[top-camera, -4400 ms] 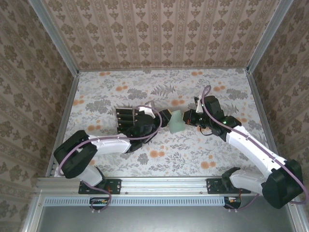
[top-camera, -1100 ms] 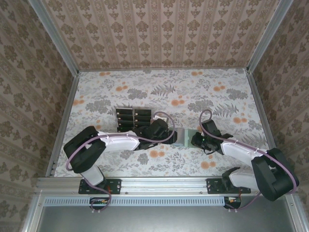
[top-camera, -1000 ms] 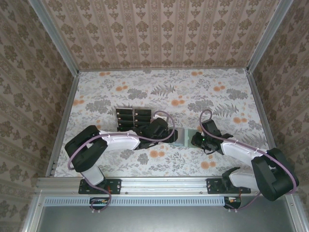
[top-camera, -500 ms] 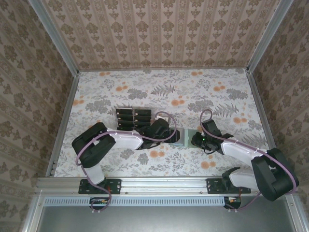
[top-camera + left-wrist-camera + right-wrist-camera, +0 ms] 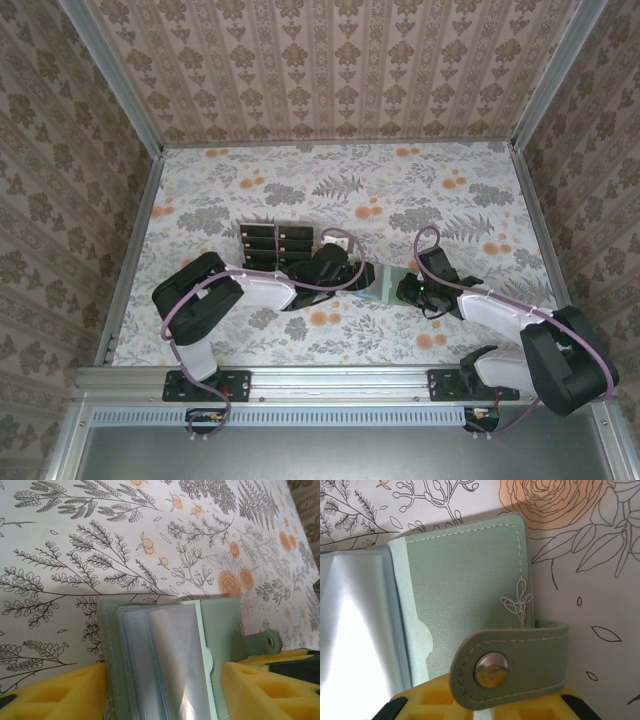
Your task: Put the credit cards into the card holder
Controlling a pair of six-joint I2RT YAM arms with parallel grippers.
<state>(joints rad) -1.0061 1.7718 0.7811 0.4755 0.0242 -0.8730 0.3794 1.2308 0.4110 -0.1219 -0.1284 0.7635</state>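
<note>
Left pincer [image 5: 162, 682]: the yellow fingers [image 5: 55, 695] stand apart, one on each side of the open card holder [image 5: 220, 620], both close against its edges. Whether they press on it cannot be told. The holder's clear sleeves [image 5: 170, 670] fan up between the two fingers.

Right pincer [image 5: 401, 289]: closed on the card holder at its strap edge, on the side opposite the left pincer. In the right wrist view the strap [image 5: 520, 665] with its metal snap [image 5: 490, 671] lies folded over the yellow finger [image 5: 427, 702]. The green cover extends just beyond it.

Left arm [image 5: 255, 288]: the elbow is bent high near its base. The forearm runs low across the counter [image 5: 450, 200] and reaches the card holder from the left.

Right arm [image 5: 490, 305]: the upper link is folded back by its base. The forearm lies low and slants in to the card holder from the right. The two wrists face each other with the holder between them.

Card holder: down at counter level, open. Whether it lies fully flat cannot be told.

Credit cards [image 5: 262, 240]: black, set in two stepped columns on the counter. They are well apart from the card holder, to its left and farther from the arm bases, just behind the left wrist.
</note>
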